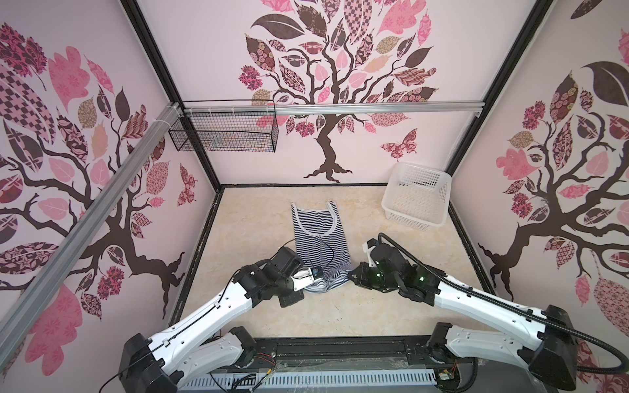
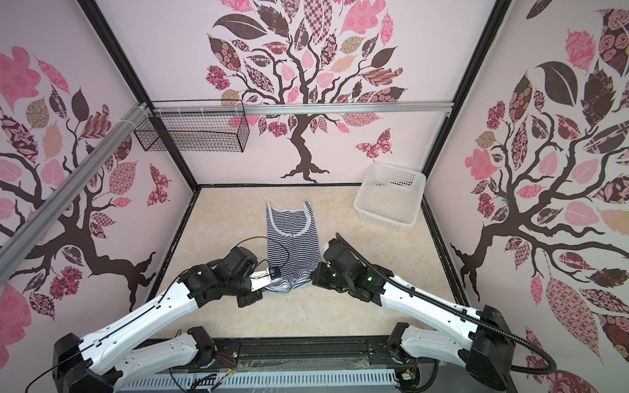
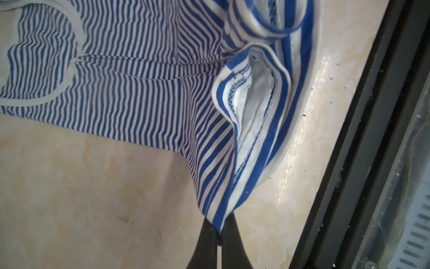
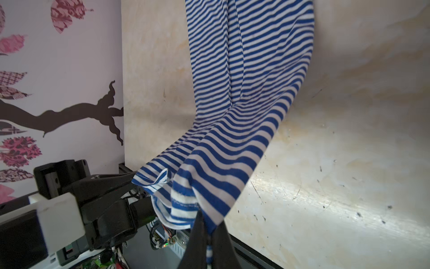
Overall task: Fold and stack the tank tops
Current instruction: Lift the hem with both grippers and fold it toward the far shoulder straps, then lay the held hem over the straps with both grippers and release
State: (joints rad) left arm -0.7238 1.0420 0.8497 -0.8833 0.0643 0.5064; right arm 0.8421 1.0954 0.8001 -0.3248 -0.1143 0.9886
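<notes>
The striped tank top (image 1: 318, 234) lies lengthwise at the middle of the table (image 1: 343, 313), straps toward the far edge and hem lifted toward the near edge. The left gripper (image 3: 218, 230) and right gripper (image 4: 207, 230) each pinch a hem corner. The knit looks light, limp and stretchy, so corner holds suit it, though any slack between them would probably sag.
</notes>
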